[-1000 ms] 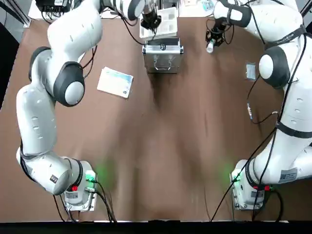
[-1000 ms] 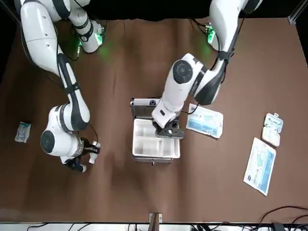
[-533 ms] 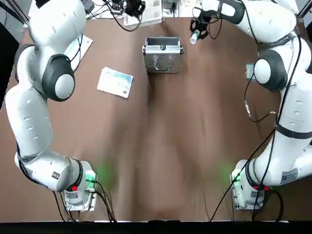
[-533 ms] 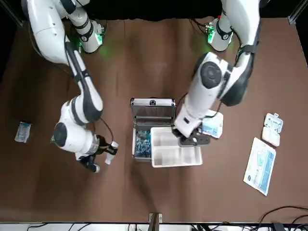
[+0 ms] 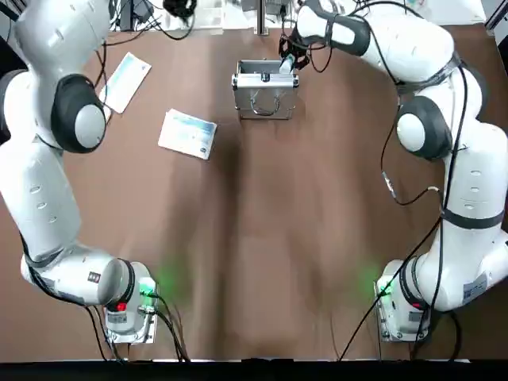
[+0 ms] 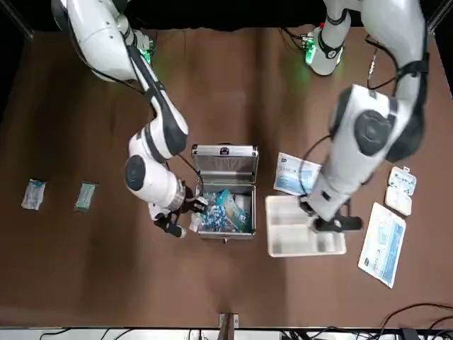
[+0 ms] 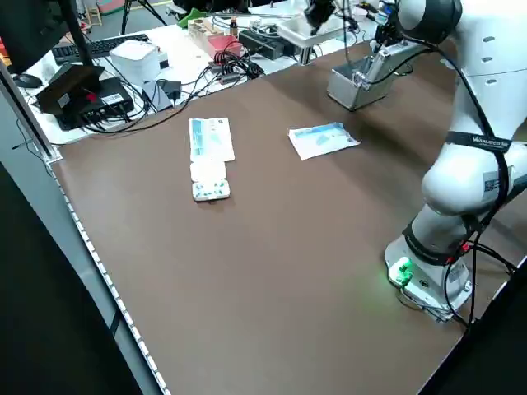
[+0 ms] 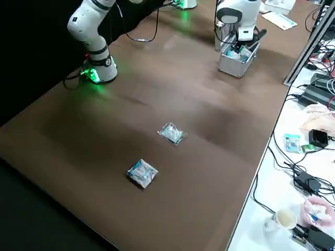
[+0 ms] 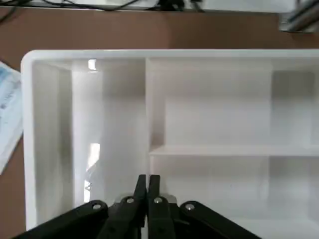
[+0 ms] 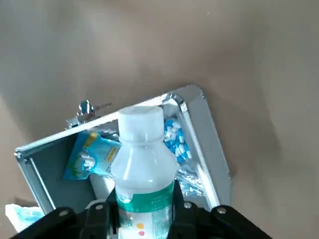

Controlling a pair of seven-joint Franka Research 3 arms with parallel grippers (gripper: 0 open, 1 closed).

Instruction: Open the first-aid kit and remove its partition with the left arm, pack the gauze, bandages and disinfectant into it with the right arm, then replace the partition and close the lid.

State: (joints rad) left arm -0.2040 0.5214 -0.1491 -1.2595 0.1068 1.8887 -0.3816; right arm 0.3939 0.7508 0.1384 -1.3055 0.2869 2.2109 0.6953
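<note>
Case (image 6: 225, 202) sits open on brown worktop (image 6: 212, 283), silver lid (image 6: 224, 159) standing up behind it, blue and white packets inside. Right end effector (image 10: 144, 209) pinching disinfectant (image 10: 143, 159): small see-through white bottle, white cap, green-edged label, held just above open case at its rim. Left end effector (image 9: 147, 191) pressed together on wall of partition (image 6: 306, 234): pale cream tray, shallow boxes inside, held in air beside case. White-and-blue packet (image 6: 297, 175) lies near partition.
</note>
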